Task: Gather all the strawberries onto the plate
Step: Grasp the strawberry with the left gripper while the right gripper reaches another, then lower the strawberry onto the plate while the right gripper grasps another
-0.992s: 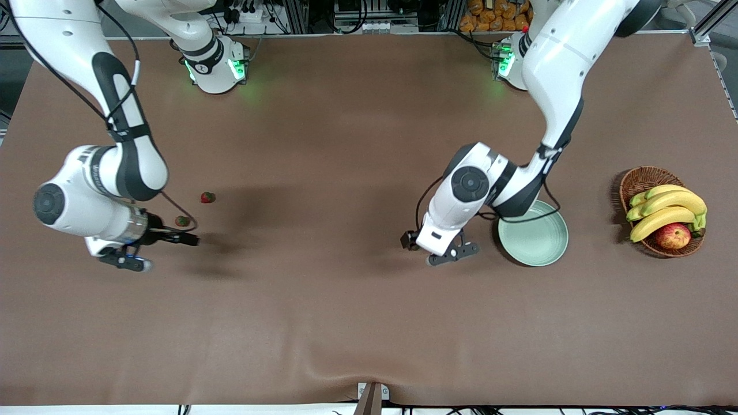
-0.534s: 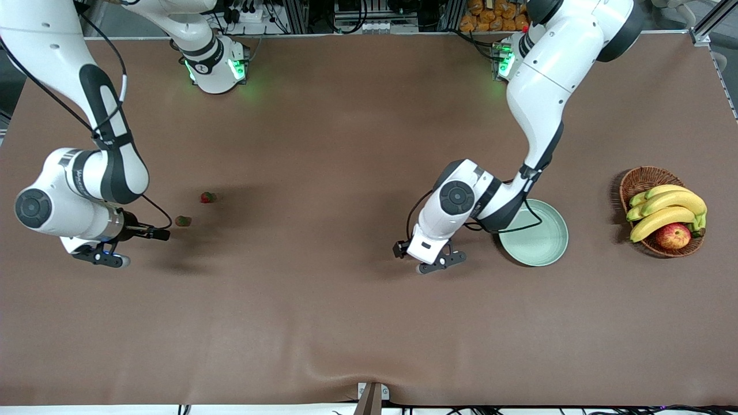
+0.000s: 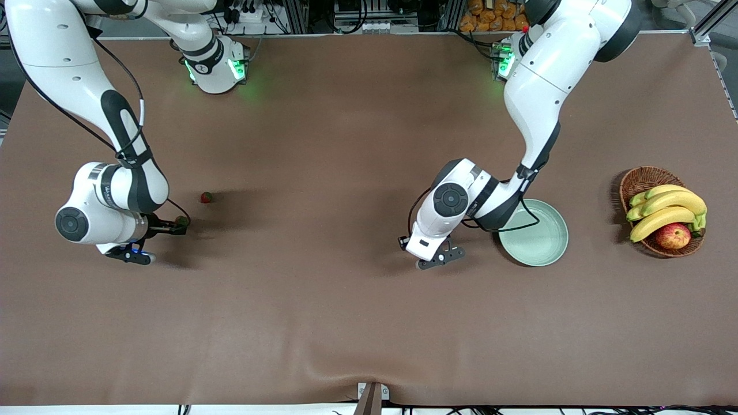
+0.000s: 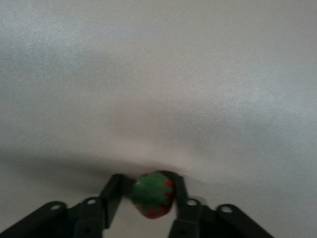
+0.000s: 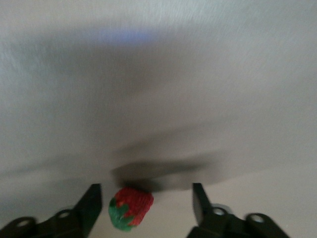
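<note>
Strawberries: three in all, none in the plate yet.
Berry 1 (image 4: pixel 152 195): greenish cap up, pinched between the left gripper's fingers, on the table just beside the plate, toward the right arm's end.
Berry 2 (image 5: pixel 130 208): red, lying on the table between the right gripper's fingers, touching neither as far as I can see.
Berry 3 (image 3: pixel 206 197): red, loose on the table, near the right gripper, farther from the front camera than it.
Plate (image 3: pixel 539 242): mint green, holds nothing, partly covered by the left arm's wrist.
Left gripper (image 4: pixel 144 198): low at the table beside the plate, jaws closed on berry 1.
Right gripper (image 5: pixel 147 198): low at the table toward the right arm's end, jaws open around berry 2, gap on both sides.
Basket (image 3: pixel 640 178): bananas and an apple, past the plate at the left arm's end, not part of the job.
Progress: early, I'd say; one berry gripped, one framed for a grasp, one untouched.
Left to do: lift and drop all three into the plate; berries 2 and 3 have a long carry across the table.
</note>
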You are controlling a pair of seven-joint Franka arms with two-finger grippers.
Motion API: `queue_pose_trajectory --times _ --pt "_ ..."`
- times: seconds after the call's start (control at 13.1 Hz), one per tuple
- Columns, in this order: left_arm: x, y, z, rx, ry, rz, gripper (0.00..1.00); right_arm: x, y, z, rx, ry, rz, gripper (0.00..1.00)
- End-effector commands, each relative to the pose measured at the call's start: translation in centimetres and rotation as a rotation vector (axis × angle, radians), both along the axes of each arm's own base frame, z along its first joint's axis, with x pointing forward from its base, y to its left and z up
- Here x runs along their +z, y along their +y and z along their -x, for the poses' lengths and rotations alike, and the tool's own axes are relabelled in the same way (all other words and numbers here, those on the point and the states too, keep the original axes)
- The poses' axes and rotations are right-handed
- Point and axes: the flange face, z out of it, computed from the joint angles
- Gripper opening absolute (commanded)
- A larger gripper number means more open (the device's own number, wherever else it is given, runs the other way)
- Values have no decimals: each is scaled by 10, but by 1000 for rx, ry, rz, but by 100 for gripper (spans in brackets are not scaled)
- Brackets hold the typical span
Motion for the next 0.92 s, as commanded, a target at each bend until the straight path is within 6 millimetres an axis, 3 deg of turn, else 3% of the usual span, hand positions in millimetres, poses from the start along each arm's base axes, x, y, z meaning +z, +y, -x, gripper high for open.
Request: queue_pose_trajectory --times 0.0,0.23,0.38,0.53,0.69,0.84 --pt "17 7 1 3 23 -70 0 4 11 4 36 29 7 56" --pt "74 48 -18 -44 34 -124 0 3 21 6 47 52 5 26" --pt "98 94 -27 -88 57 -157 0 7 24 1 44 39 3 3" --pt "98 153 -27 -157 108 -182 0 30 47 -20 71 -16 -1 0" --pt "79 204 -24 -200 167 -188 0 59 110 -43 133 -79 -20 0" --pt "52 259 -20 -250 173 -271 0 68 198 -45 69 -109 -87 0"
